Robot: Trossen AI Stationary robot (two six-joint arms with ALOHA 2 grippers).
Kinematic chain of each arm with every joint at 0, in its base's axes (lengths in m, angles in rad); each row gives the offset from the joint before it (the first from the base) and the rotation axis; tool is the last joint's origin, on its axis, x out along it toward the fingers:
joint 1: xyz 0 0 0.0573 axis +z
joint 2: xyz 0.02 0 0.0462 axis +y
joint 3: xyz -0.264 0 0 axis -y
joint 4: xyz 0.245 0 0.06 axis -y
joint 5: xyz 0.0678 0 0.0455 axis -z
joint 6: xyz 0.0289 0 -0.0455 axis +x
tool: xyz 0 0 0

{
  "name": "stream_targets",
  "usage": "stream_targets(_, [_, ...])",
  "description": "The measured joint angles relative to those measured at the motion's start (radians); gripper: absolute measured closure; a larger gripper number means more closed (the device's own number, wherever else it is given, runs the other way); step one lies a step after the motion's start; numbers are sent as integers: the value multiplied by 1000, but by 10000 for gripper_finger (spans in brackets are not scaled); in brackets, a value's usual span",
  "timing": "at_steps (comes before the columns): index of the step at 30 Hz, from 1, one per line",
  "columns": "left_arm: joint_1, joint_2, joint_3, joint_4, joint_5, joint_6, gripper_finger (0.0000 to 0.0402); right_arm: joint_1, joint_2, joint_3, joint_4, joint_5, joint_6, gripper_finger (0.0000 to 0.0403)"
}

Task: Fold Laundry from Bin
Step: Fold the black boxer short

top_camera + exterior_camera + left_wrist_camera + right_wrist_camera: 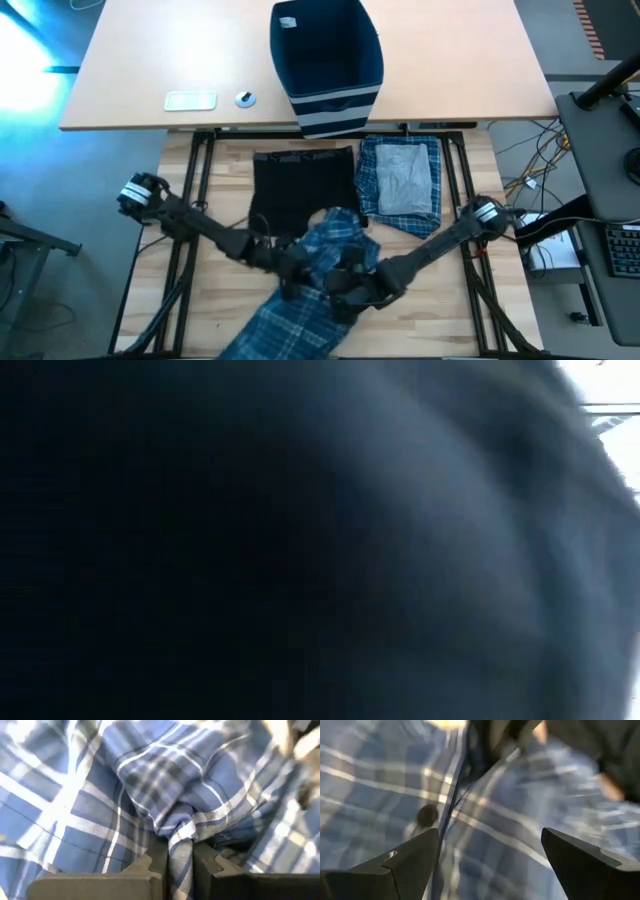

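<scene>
Two end effectors meet over the blue plaid garment [318, 268] near the surface's front edge, the left end effector [179, 862] pinched on a fold of it, probably to lift, the right end effector [490, 855] spread wide above it, holding nothing.

Both arms reach inward from the table's outer sides and meet low at its near middle. The left gripper [180, 862] has its fingers pinched tight on a fold of plaid cloth [165, 785]. The right gripper [490, 857] sits just beside it, fingers spread wide over the cloth
</scene>
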Motion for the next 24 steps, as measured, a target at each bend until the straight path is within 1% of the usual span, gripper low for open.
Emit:
stream_targets(5, [18,-37,90,-35,-7,106,385,-65,89,-50,-10,-110,69,64])
stream_targets(7, [14,-75,109,-79,1,123,376,-82,117,-66,-2,-145,105,83])
stream_targets(9, [13,-127,120,-143,8,123,355,-91,135,-79,-19,-192,141,115])
stream_targets(12, [9,-243,127,-290,-1,120,307,-82,155,-81,-85,-274,179,192])
stream_targets(15, [10,-346,116,-480,-33,115,257,-49,152,-81,-233,-345,200,292])
stream_targets(17, [14,-424,116,-577,-67,116,227,-16,151,-83,-366,-413,233,361])
stream_targets(18, [14,-464,118,-626,-89,114,214,2,141,-84,-445,-451,255,375])
stream_targets(20, [14,-523,114,-701,-131,94,193,40,115,-84,-599,-519,303,382])
stream_targets(22, [16,-566,106,-742,-172,78,180,76,79,-84,-738,-605,321,385])
stream_targets(23, [17,-585,104,-746,-191,69,176,95,60,-86,-767,-650,319,386])
stream_targets(24, [21,-603,105,-747,-214,48,173,113,32,-96,-753,-692,312,388])
